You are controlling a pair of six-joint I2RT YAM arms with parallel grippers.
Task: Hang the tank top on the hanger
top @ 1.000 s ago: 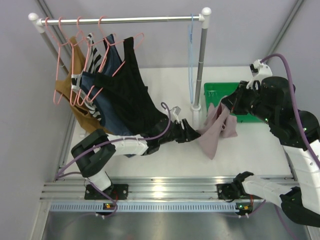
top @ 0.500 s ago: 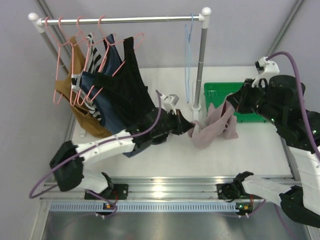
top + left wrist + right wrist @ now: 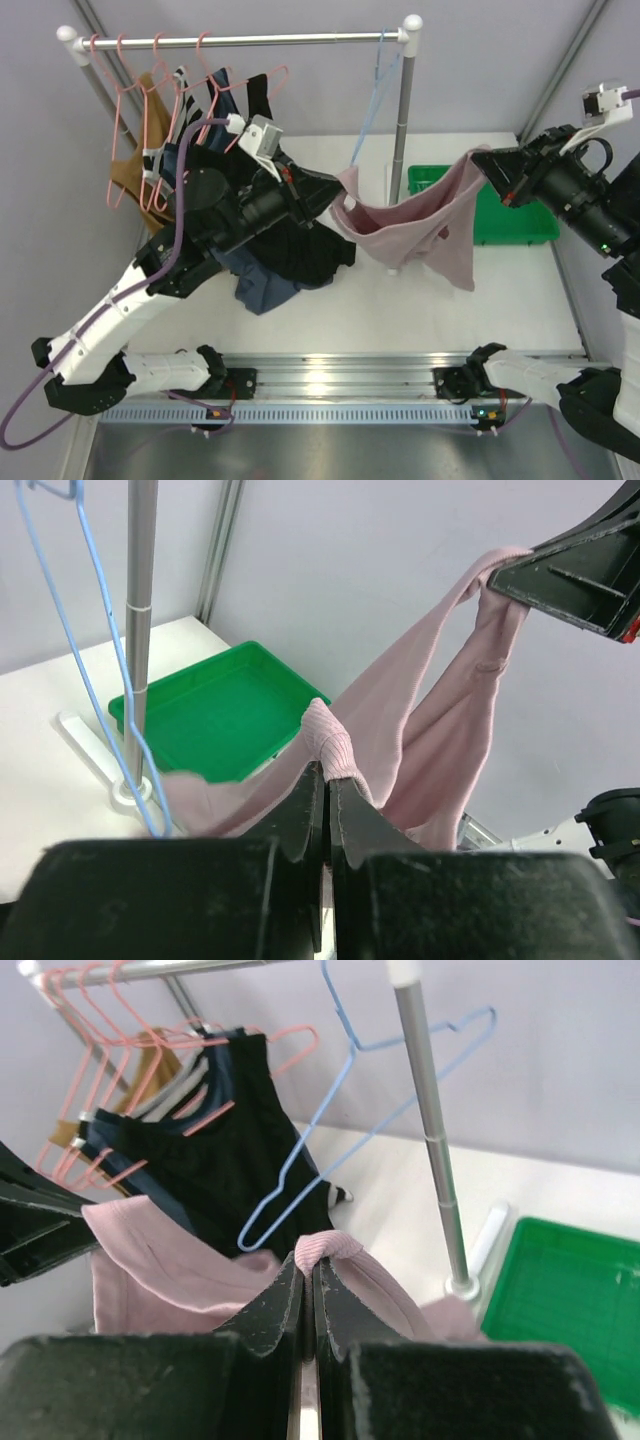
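Left gripper, right gripper each clamp tank top strap.

Soft, even light falls from overhead, and all three views are bright with clean colours. On the white table the tank top casts only a faint, diffuse shadow. A small glare spot shines on the aluminium rail at the near edge. In both wrist views the black jaws sit close to the lens, dark and blurred, while things beyond are fairly sharp.
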